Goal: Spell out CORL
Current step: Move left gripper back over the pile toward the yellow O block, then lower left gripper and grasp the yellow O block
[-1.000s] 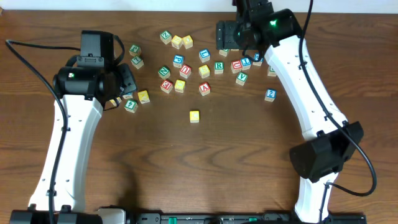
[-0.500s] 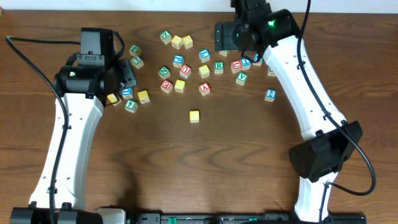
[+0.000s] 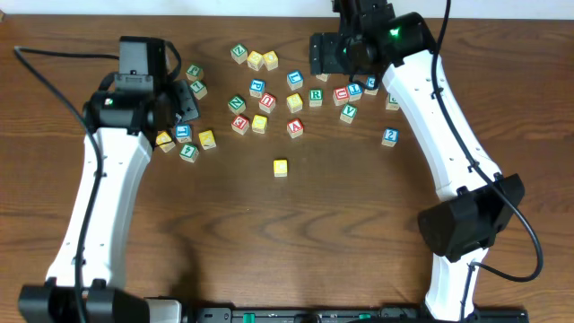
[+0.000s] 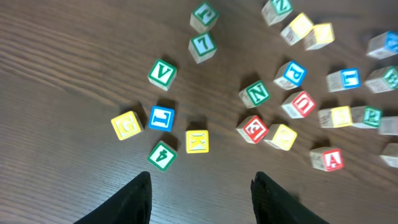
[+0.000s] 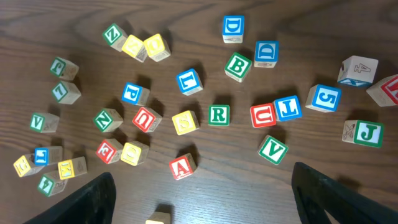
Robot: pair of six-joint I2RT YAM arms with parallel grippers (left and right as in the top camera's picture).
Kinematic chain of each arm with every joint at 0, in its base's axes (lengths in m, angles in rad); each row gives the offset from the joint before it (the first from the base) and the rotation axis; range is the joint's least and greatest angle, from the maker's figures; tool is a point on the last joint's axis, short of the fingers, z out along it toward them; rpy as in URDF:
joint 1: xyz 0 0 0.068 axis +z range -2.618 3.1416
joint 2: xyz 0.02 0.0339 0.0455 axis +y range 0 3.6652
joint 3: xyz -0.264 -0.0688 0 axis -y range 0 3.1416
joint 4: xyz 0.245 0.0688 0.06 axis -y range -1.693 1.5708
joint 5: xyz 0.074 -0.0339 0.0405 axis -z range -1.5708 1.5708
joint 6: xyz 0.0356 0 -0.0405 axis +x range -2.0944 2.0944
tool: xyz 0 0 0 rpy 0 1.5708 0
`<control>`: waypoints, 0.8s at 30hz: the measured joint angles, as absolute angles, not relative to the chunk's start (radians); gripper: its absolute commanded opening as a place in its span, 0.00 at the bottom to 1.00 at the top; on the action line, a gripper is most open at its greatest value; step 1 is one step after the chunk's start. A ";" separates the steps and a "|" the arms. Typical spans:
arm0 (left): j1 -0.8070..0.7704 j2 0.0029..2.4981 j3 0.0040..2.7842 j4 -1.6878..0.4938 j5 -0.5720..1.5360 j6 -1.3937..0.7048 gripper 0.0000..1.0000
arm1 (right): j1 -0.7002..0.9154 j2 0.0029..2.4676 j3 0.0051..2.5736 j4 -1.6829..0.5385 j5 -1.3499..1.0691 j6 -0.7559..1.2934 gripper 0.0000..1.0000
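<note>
A lone yellowish cube sits apart, in front of the scattered cubes; only its top edge shows in the right wrist view. The green R cube lies in the middle row, with a blue L cube behind it to the left. A yellow cube with a round letter lies beside the red E. Another blue cube reading as a turned L lies in the left cluster. My left gripper hovers open above that cluster. My right gripper hangs wide open above the cubes, holding nothing.
Many other letter cubes lie scattered across the back of the table, among them a red A, green V cubes and a blue 2. Bare wood lies around the lone cube.
My left arm has shifted slightly toward the back of the table, uncovering the yellow and blue cubes of the left cluster. The right arm and all cubes have stayed put.
</note>
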State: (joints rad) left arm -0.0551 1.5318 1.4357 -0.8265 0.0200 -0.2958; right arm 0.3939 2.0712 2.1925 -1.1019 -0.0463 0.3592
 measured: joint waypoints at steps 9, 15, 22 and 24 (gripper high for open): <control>-0.055 1.605 1.434 -0.820 0.020 -0.291 0.50 | 0.403 2.172 2.192 -1.039 -0.115 0.361 0.75; -0.055 1.605 1.433 -0.753 0.091 -0.263 0.50 | 0.446 2.223 2.190 -1.026 -0.143 0.372 0.75; -0.146 1.671 1.433 -0.644 0.134 -0.249 0.50 | 0.389 2.223 2.191 -1.087 -0.150 0.382 0.77; -0.184 1.721 1.433 -0.624 0.138 -0.245 0.50 | 0.347 2.223 2.191 -1.120 -0.149 0.379 0.77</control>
State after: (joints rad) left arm -0.1837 1.7210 1.4330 -0.6239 0.1375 -0.2455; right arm 0.3470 2.2230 2.1906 -1.1202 -0.1490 0.3790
